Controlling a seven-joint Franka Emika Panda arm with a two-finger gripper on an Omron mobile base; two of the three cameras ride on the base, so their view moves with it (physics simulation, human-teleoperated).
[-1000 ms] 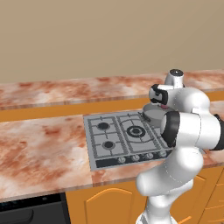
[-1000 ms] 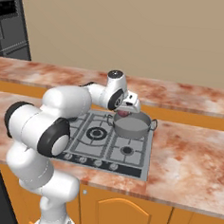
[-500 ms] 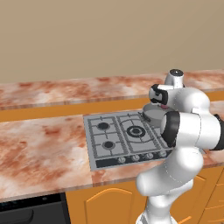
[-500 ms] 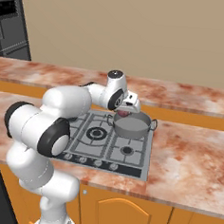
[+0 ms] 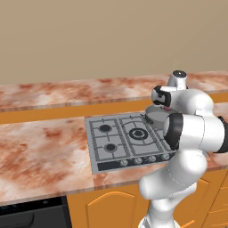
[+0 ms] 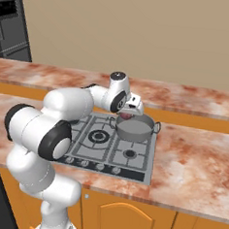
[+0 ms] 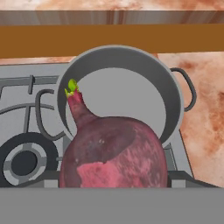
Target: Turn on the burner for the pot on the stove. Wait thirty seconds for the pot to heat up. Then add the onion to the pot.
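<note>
The grey pot (image 6: 134,129) stands on the back right burner of the stove (image 6: 96,151). My gripper (image 6: 128,112) hangs just over the pot's left rim, shut on the reddish-purple onion (image 6: 125,116). In the hand view the onion (image 7: 113,153) looms large at the bottom, green sprout up, hiding the fingertips, with the bare inside of the pot (image 7: 131,94) just beyond it. From the left base view the pot (image 5: 154,116) is half hidden behind my arm, and the gripper (image 5: 165,103) sits above it. No flame shows on any burner.
A row of small knobs (image 6: 99,167) runs along the stove's black front strip. Marbled counter (image 6: 195,166) lies on both sides, with a raised back ledge (image 6: 186,97) behind the pot. A dark fridge (image 6: 11,25) stands far left.
</note>
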